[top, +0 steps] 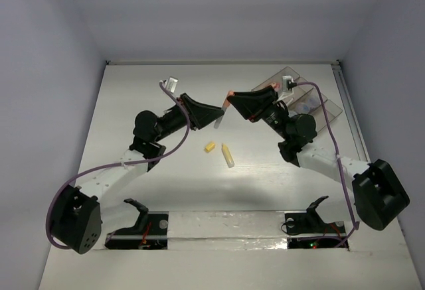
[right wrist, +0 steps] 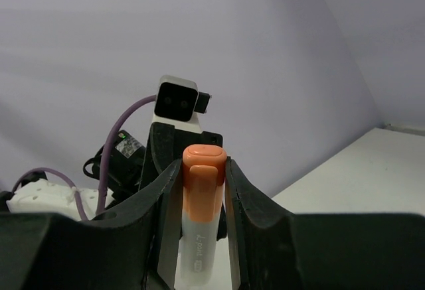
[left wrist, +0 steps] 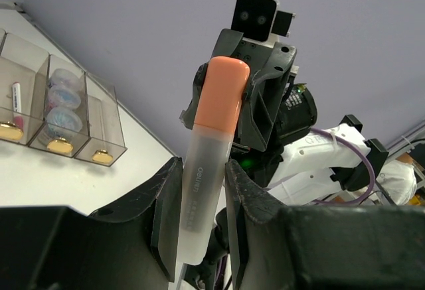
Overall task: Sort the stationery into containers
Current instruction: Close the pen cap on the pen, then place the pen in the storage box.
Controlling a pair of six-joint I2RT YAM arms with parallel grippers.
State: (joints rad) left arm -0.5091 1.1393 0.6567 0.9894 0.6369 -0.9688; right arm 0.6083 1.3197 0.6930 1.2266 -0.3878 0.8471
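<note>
L gripper nearly shut, clamped on clear barrel of orange-capped marker. R gripper pinches its cap, jaws a bit wider. Marker sits mid-air over table, btwn both arms. Below it lie yellow marker & small yellow bit, near each other, not touching. Bins at back right, partly hidden by R arm, w/ tins & white pen inside.

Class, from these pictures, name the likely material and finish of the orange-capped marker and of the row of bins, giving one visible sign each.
Orange-capped marker: probably plastic; frosted translucent barrel with printing, smooth opaque satin cap. Bins: likely hard plastic, smoke-tinted and glossy; the walls are see-through with a brownish cast.
</note>
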